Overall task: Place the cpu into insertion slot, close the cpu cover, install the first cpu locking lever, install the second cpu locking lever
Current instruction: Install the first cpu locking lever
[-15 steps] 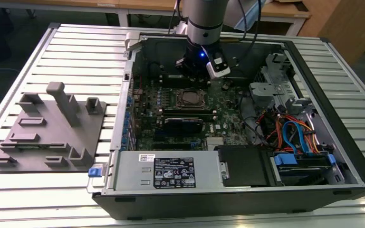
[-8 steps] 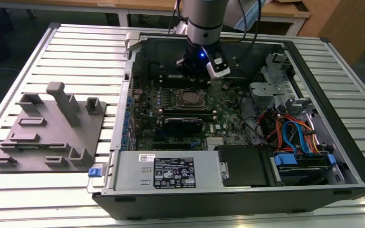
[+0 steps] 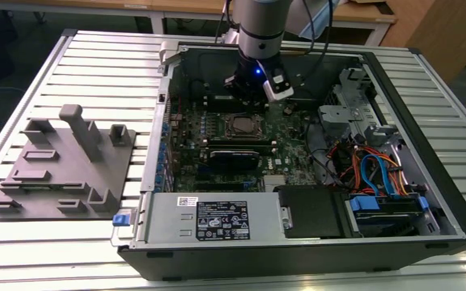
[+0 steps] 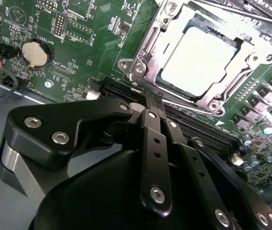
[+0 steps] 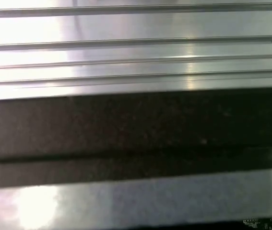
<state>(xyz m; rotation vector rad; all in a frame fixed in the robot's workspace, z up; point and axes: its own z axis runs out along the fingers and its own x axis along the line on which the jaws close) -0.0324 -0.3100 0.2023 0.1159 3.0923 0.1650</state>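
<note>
The cpu lies flat in the insertion slot on the green motherboard, its silvery top bright with glare. The cpu cover is down as a metal frame around the chip. A thin wire lever runs along one side of the frame. My gripper is shut, its black fingers pressed together with nothing seen between them, the tips just off the socket's corner. In the exterior view the gripper hangs inside the open computer case just behind the cpu.
Black memory slots run beside the socket, and a coin battery sits farther off. A grey power supply box and coloured cables fill the case's front. A grey fixture plate lies on the slatted table.
</note>
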